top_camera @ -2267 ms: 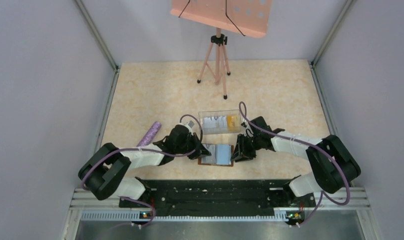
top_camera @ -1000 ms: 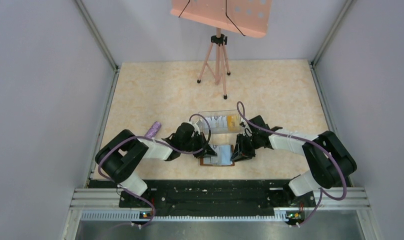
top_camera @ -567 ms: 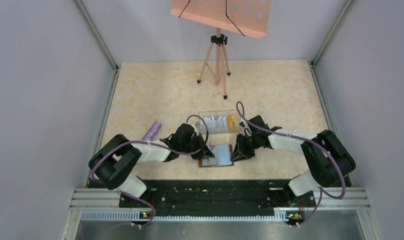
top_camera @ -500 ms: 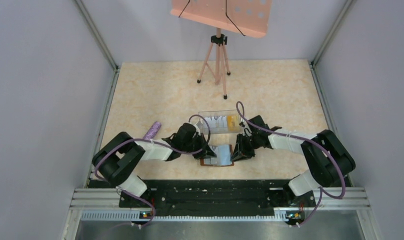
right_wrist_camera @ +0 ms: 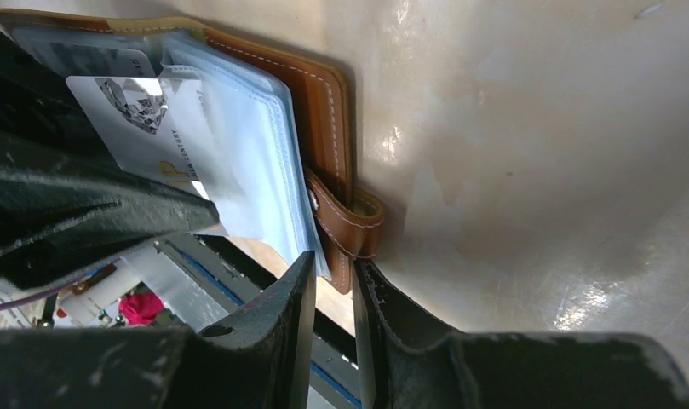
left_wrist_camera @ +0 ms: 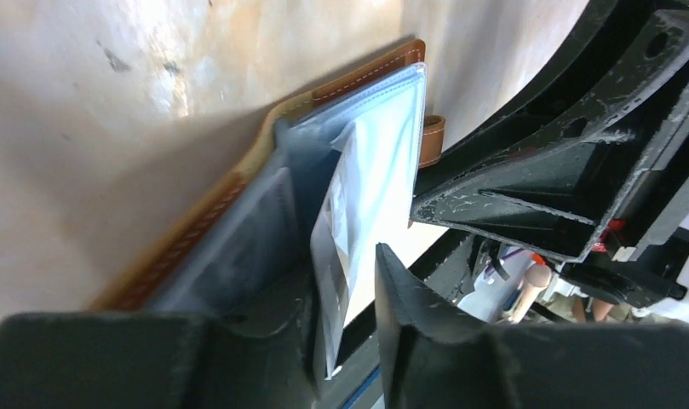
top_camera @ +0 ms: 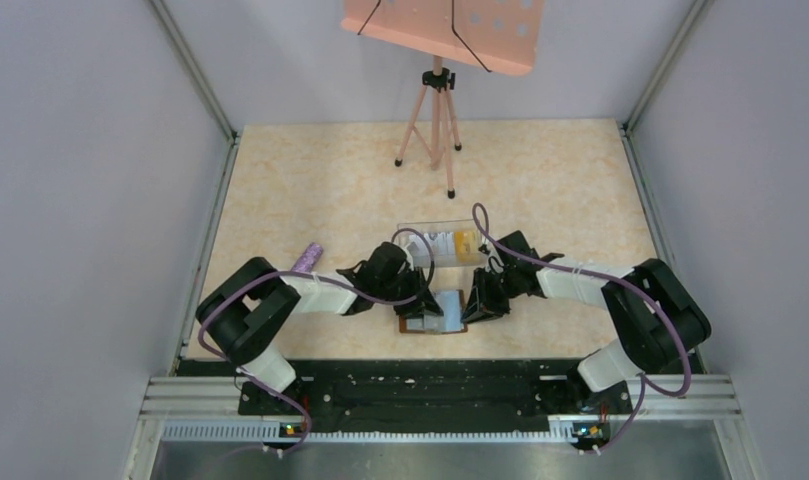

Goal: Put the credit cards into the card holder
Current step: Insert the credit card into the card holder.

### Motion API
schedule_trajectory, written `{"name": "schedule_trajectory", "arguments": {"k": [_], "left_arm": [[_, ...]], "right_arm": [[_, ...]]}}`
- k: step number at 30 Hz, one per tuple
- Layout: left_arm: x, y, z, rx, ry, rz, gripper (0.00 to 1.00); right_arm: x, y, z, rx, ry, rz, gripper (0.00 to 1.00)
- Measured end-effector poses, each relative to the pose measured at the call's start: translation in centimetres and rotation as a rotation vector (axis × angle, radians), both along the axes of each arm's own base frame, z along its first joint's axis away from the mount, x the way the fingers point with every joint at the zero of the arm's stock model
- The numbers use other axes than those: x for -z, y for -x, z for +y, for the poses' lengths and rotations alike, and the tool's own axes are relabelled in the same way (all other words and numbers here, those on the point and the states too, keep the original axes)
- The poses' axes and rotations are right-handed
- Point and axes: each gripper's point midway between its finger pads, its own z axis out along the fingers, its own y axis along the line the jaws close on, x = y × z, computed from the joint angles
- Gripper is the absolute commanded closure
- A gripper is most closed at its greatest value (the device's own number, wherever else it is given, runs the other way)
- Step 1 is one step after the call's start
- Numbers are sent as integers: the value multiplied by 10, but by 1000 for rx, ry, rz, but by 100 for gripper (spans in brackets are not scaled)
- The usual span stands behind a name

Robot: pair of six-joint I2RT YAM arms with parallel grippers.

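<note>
The left gripper point(left_wrist_camera: 345, 336), now opening around a credit card point(left_wrist_camera: 366, 200), angled it into the card holder point(left_wrist_camera: 255, 221); the right gripper point(right_wrist_camera: 334, 285) apparently pinched its edge. Next: a straight push.

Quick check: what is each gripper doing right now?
Left gripper: jaws opening, letting go of a white card.
Right gripper: jaws closed on the edge of the wallet, beside its snap tab.

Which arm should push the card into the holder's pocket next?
Left. The left fingers are letting go of the white card at the card holder and its clear pockets; the right fingers pinch its edge near the snap tab, steadying it.
</note>
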Motion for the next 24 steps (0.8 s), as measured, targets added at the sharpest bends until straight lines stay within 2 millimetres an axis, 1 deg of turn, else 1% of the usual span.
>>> {"name": "schedule_trajectory", "arguments": {"k": [3, 6, 12, 18, 19, 20, 21, 23, 24], "left_arm": [[1, 5, -1, 27, -53, 3, 58], [-2, 5, -1, 46, -114, -8, 57], [0, 5, 10, 72, -258, -9, 56], [4, 5, 11, 118, -373, -18, 54], [4, 5, 11, 124, -381, -22, 55], [4, 6, 11, 130, -386, -27, 61], [5, 6, 11, 133, -389, -30, 69], [6, 7, 11, 141, -391, -30, 81], [6, 8, 11, 144, -388, -25, 85]], "right_arm": [[0, 0, 1, -2, -3, 1, 77], [0, 0, 1, -2, -3, 2, 77], [0, 0, 1, -2, -3, 2, 77], [0, 0, 1, -4, -3, 1, 76], [0, 0, 1, -5, -3, 1, 76], [0, 0, 1, -5, -2, 3, 76], [0, -1, 1, -6, -2, 3, 76], [0, -1, 2, -6, -1, 7, 76], [0, -1, 2, -7, -1, 6, 76]]}}
